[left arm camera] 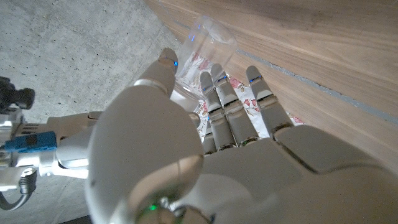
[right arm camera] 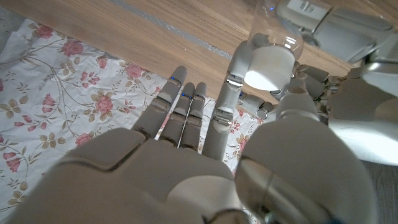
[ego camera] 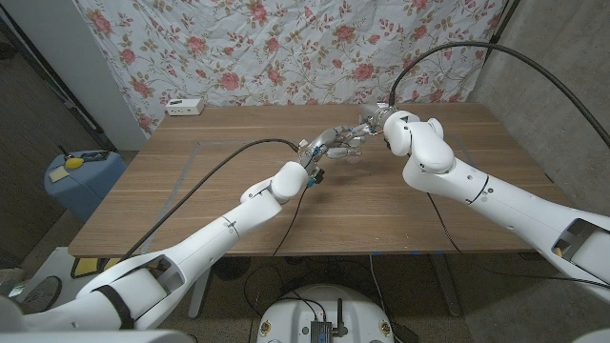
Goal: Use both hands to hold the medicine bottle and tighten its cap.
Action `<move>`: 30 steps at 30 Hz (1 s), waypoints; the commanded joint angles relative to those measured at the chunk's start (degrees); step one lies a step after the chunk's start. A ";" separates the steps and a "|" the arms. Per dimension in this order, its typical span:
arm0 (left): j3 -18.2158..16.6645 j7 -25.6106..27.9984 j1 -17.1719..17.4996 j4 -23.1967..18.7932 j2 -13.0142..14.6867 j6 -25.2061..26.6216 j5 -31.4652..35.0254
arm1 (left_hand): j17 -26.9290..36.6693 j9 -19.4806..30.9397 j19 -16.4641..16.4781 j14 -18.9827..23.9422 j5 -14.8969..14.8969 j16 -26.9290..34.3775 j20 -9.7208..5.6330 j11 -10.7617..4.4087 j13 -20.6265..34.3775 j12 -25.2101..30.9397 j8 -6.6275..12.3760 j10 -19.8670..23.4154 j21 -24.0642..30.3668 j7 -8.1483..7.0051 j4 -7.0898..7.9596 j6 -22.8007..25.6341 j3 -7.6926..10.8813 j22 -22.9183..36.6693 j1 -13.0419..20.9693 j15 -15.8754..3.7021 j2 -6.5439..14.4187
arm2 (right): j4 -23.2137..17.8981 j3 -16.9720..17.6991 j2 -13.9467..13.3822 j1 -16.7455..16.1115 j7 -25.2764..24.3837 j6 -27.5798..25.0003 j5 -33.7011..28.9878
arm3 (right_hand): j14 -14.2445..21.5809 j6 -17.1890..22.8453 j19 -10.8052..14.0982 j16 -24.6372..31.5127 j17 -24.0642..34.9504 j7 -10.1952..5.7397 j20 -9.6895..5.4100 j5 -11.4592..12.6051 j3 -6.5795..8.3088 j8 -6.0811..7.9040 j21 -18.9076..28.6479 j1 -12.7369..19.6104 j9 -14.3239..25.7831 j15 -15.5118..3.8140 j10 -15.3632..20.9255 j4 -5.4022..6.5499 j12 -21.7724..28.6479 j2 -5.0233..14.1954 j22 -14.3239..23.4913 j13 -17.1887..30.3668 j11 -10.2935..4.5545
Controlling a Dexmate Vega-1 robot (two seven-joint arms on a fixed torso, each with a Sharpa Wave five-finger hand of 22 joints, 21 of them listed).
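Left hand: the left hand (ego camera: 322,145) was up off the table (ego camera: 191,181), thumb and fingers (left arm camera: 225,99) curled round the clear bottle (left arm camera: 208,46).
Bottle: it was held in the air between both hands, above the table's far middle.
Right hand: the right hand (ego camera: 367,125) met the bottle from the other side, thumb and a finger on the white cap (right arm camera: 268,67).
Progress: both grips looked made; whether the cap was tight could not be told, so the turning seemed left to do.
Beyond the bottle: a white box (ego camera: 185,107) lay at the table's far left edge.
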 commanded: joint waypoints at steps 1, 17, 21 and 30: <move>0.02 -0.04 -0.14 0.40 -0.10 -0.29 0.07 | 0.06 0.08 0.03 -0.09 0.30 0.42 -0.06 -6.54 0.15 0.19 -0.11 6.47 0.12 -0.44 1.91 0.02 2.13 0.10 0.21 -2.95 0.58 | -0.59 0.44 -0.18 -0.10 2.06 -0.25 -1.08 | -1.07 -2.19 -0.91 -0.91 0.18 -0.17 0.66 -0.04 -1.11 -1.57 -0.60 -2.69 -0.03 -1.61 -1.36 0.76 -1.16 -0.87 0.20 0.17 0.79; 0.12 -0.22 -0.54 1.15 -0.47 -0.73 0.00 | 0.11 0.08 -0.08 -0.32 0.29 0.47 -0.11 -6.44 0.15 0.18 -0.14 6.37 0.11 -0.40 1.98 -0.08 2.05 0.10 0.15 -2.82 0.73 | -1.12 1.12 -1.07 1.04 7.39 0.99 0.04 | -5.80 -14.12 -5.65 -3.46 0.40 2.62 3.32 0.61 -4.20 -6.83 -1.85 -9.63 1.93 2.50 -7.12 2.23 -3.33 -3.11 0.20 0.37 2.80; 0.12 -0.24 -0.57 1.23 -0.49 -0.77 -0.03 | 0.11 0.08 -0.07 -0.31 0.30 0.48 -0.16 -6.44 0.15 0.21 -0.13 6.40 0.12 -0.41 1.99 -0.08 2.05 0.10 0.13 -2.81 0.76 | -1.26 1.41 -1.24 1.24 8.09 1.32 0.59 | -7.43 -18.83 -7.05 -3.96 0.38 3.62 4.16 0.86 -4.40 -8.59 -1.90 -10.16 2.50 3.77 -9.22 2.10 -3.49 -3.07 0.18 0.43 3.30; 0.17 -0.21 -0.63 1.55 -0.63 -0.93 -0.06 | 0.05 0.08 -0.13 -0.40 0.30 0.43 -0.20 -6.53 0.15 0.21 -0.14 6.37 0.11 -0.44 1.99 -0.11 2.07 0.10 0.09 -2.79 0.74 | -1.98 2.52 -2.02 1.75 9.76 2.25 3.42 | -11.21 -27.40 -10.14 -4.59 0.09 5.02 4.70 0.98 -2.98 -11.76 -1.98 -7.58 3.42 5.17 -14.20 0.19 -3.63 -1.72 0.03 0.56 4.31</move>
